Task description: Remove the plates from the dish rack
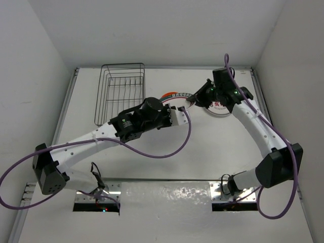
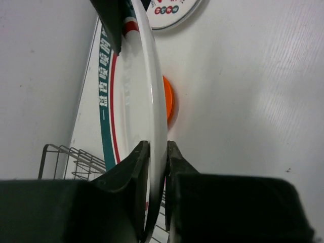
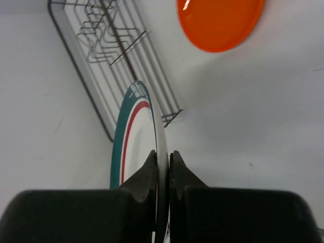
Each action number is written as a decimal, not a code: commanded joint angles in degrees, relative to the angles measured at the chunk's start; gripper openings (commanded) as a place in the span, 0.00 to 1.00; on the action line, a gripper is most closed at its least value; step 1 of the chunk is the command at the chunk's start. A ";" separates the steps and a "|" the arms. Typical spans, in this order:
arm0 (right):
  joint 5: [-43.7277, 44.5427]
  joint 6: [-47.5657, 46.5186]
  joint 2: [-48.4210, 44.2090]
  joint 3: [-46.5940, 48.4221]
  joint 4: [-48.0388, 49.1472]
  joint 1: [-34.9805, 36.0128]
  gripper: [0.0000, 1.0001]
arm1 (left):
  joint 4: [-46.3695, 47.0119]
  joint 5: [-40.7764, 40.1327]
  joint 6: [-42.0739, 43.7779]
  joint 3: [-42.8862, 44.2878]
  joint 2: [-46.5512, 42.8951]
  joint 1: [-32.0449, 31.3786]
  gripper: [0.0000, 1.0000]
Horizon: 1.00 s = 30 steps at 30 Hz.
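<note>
Between the two arms, above the table [image 1: 152, 167] and clear of the dish rack [image 1: 123, 65], we have one white plate [image 2: 129, 101] with a teal-and-red rim standing on edge, and both pincers are on it. Our left gripper [image 2: 157, 152] is starting to open on one side of the rim; our right gripper [image 3: 162, 157] is pinched tight on the opposite side. From above, the rack looks bare of plates. An orange plate [image 3: 220, 23] and a printed white plate [image 1: 218, 109] lie flat on the table nearby.

The danger, as we judge it, is the shared grip. If either arm pulls away before the other lets go, the plate gets wrenched between them and could slide out of both. Once one side releases, only a thin pinch on a smooth rim carries it; the plate may swing down and strike the orange plate close by, or chip on the table
</note>
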 commanded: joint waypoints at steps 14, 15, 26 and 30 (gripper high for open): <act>21.31 -1.14 -11.60 -19.30 12.44 -13.08 0.00 | 3.67 -24.47 -24.90 0.84 -2.34 0.56 1.00; 26.73 -2.01 -12.66 -20.63 14.71 -13.60 0.00 | 2.70 -25.61 -29.45 0.84 -3.14 0.91 1.00; 46.39 -3.17 -12.24 -30.58 28.78 -16.94 0.00 | -10.75 -13.67 -46.72 3.03 -8.16 12.51 1.00; 46.47 -1.85 -6.97 -28.21 30.03 -19.40 0.00 | -11.72 -11.48 -47.95 2.33 -8.60 12.52 1.00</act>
